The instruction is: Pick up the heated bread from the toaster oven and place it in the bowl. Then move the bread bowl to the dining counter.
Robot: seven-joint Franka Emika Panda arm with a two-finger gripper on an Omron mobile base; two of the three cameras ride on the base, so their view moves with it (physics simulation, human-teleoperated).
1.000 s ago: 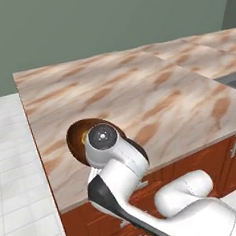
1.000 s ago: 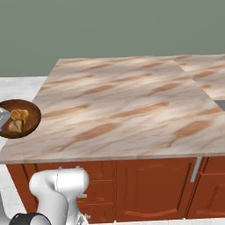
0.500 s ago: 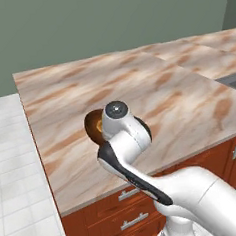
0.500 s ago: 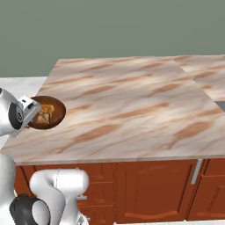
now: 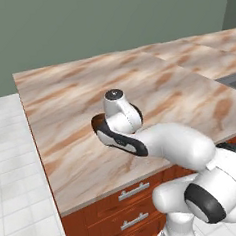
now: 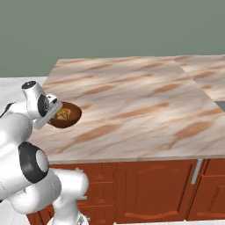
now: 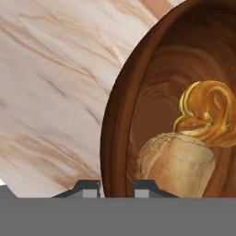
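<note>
The hand (image 7: pixel 116 184) is pinched narrow on the rim of the bowl (image 7: pixel 138 120), one fingertip (image 7: pixel 87 188) outside the wall and the other inside. The bowl sits over the table (image 6: pixel 132 105), near its left front corner. Inside the bowl, the heated bread (image 7: pixel 177 163) lies close to the gripped rim, and the golden knot-shaped pastry (image 7: pixel 207 115) touches it on the far side.

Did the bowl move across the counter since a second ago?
Yes. In the right base view the bowl, pinched at its rim by the gripper, has come inward from the left end of the dining counter toward its middle.
</note>
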